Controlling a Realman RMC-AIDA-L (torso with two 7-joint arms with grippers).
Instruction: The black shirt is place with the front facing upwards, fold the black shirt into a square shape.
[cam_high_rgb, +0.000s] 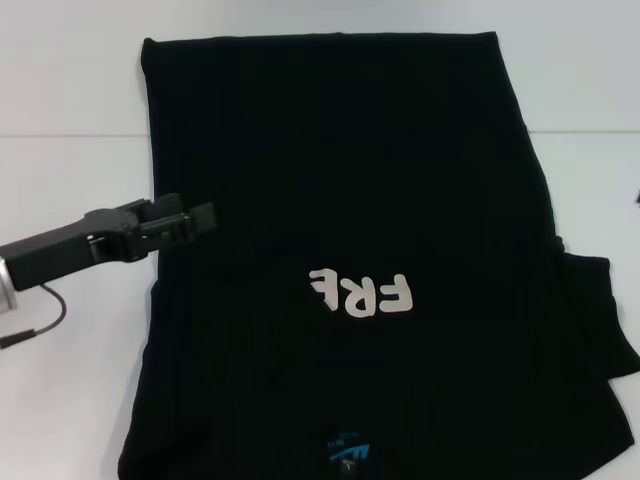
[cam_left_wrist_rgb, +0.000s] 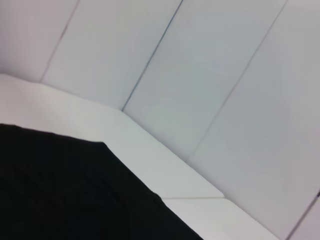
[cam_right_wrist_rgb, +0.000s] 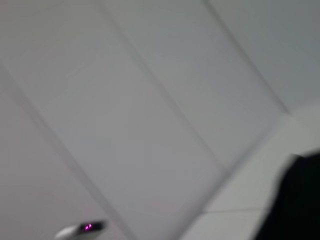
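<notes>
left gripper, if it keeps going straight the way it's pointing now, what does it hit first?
The left gripper points right across the black shirt, at its left edge. Going straight on, it would likely pass over or meet shirt fabric first; its height above the cloth is unclear.

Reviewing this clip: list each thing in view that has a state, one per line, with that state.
Large black cloth T-shirt with white letters: flat on the white table, left side folded inward so only "FRE" shows, right sleeve still spread out.
Left gripper: at the shirt's left folded edge.
Right gripper: out of view.
</notes>
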